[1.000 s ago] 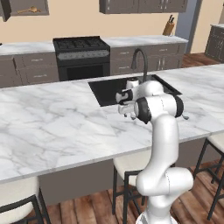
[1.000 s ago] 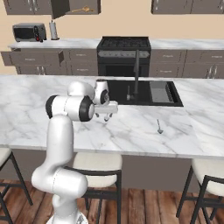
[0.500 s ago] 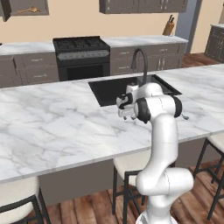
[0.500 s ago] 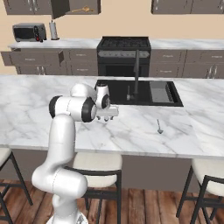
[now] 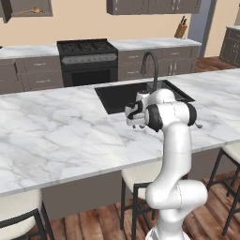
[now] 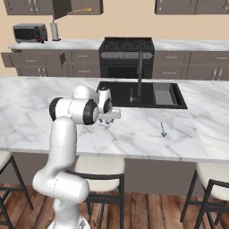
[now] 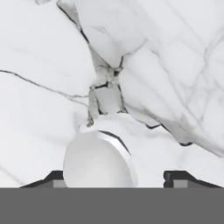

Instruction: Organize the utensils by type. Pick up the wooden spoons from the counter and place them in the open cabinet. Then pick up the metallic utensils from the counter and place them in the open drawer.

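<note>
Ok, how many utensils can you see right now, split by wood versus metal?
Wooden spoon: 1, on the shelf of the open cabinet.
Metal utensils: 2, lying on the counter, in front of the sink.
Total: 3 in view.

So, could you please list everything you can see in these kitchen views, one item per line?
Counter: one, white marble with grey veins, island in front.
Metallic utensils: two, silver, on the counter in front of the sink.
Sink: one, black, set in the island.
Faucet: one, dark, at the near side of the sink.
Wooden spoon: one, tan, in the open cabinet.
Stove: one, black, back wall.
Toaster oven: one, grey, back counter.
Drawer: one, grey-brown, open, below it.
Stools: several, cream seats, under the island.
Gripper: one, white, above the counter, jaws apart, empty.
</note>
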